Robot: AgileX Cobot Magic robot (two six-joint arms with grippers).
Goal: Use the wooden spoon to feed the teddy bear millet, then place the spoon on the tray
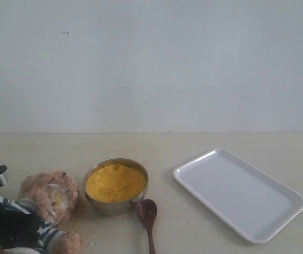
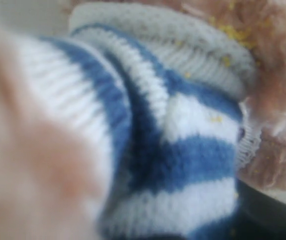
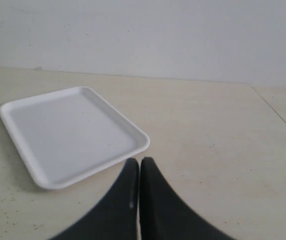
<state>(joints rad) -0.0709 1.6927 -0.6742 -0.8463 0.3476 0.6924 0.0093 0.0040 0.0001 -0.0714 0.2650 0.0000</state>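
Note:
The teddy bear (image 1: 51, 196) lies at the front left beside a steel bowl (image 1: 101, 205) heaped with millet (image 1: 115, 182). Yellow grains cling to its face. The wooden spoon (image 1: 148, 211) rests on the table just in front of the bowl, bowl end toward it. My left gripper (image 1: 3, 225) is pressed against the bear's striped body. The striped shirt (image 2: 192, 150) fills the left wrist view and hides the jaws. The white tray (image 1: 241, 193) lies at the right with nothing on it. My right gripper (image 3: 140, 162) hovers shut and holding nothing, well away from the tray (image 3: 68, 132).
Loose millet grains are scattered on the table around the bear and in front of the bowl. A pale wall stands behind the table. The right arm does not show in the exterior view.

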